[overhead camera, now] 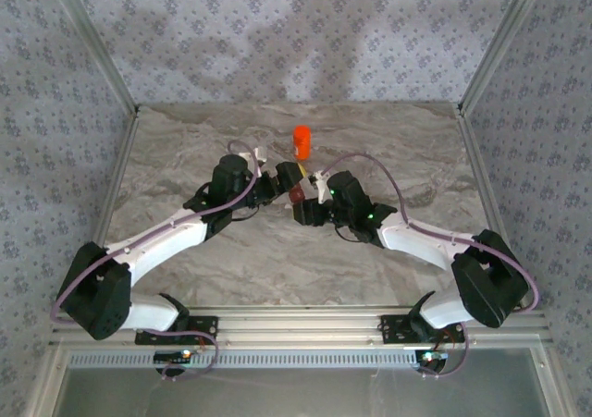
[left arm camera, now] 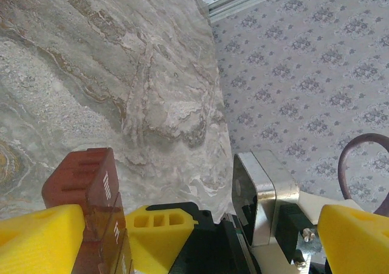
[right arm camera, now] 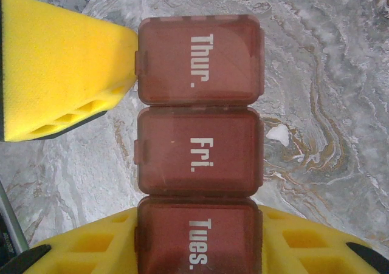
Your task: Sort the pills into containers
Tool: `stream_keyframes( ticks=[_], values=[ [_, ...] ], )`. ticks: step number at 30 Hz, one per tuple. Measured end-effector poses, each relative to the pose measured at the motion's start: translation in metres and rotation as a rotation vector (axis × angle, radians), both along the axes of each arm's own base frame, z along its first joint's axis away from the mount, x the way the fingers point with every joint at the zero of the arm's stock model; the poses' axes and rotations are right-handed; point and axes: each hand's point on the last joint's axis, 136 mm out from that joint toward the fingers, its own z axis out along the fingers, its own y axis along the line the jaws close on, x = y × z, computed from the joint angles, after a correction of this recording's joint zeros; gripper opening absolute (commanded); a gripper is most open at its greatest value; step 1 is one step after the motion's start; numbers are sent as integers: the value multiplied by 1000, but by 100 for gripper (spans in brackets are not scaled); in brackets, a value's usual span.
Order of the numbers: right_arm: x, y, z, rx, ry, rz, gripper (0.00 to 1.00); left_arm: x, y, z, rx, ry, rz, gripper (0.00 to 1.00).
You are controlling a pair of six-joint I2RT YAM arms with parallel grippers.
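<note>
Containers (right arm camera: 199,149) are sitting in the right hand (right arm camera: 197,243), pinched at the Tues. end; left hand (left arm camera: 197,237) is hanging spread alongside. Plastic is looking light, stiff, slippery, so side walls are suiting best.

Top external view: high behind the arm bases (overhead camera: 176,329), facing down and forward over the whole table (overhead camera: 185,149). Left wrist view: low and close, looking across the table toward the patterned wall (left arm camera: 316,73). Right wrist view: very close, facing slantwise down. All three views share the containers (right arm camera: 199,152).
</note>
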Motion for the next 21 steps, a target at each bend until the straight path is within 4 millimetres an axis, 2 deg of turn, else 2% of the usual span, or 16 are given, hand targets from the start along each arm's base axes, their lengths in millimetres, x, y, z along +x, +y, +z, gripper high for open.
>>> stream_keyframes(
  ticks=[21],
  values=[
    [4, 0, 3, 12, -11, -9, 43, 0, -7, 12, -10, -18, 9, 98]
  ],
)
